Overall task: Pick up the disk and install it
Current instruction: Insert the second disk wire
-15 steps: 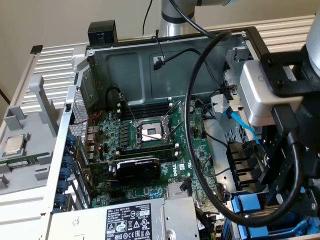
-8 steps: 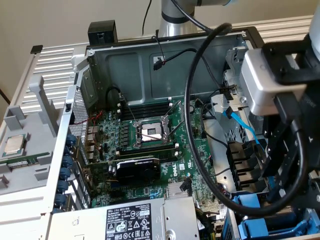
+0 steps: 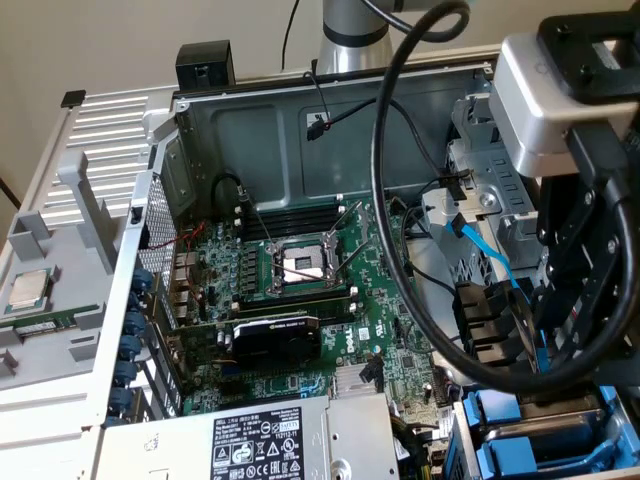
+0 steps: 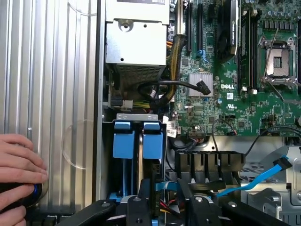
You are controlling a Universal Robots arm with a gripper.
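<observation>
Black gripper (image 4: 160,200) fingers (image 4: 143,197) are being held parted, grasping nothing, directly over the disk (image 4: 141,146), which is being kept seated in its bay; a snag on the blue cable (image 4: 261,181) beside them is being risked.

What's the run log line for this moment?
gripper: open, above drive bay | blue drive carriers: two, seated in bay | held: nothing | hand: beside ribbed panel

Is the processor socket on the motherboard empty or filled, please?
Empty: the processor socket has its metal frame lifted, with bare contacts showing.
</observation>
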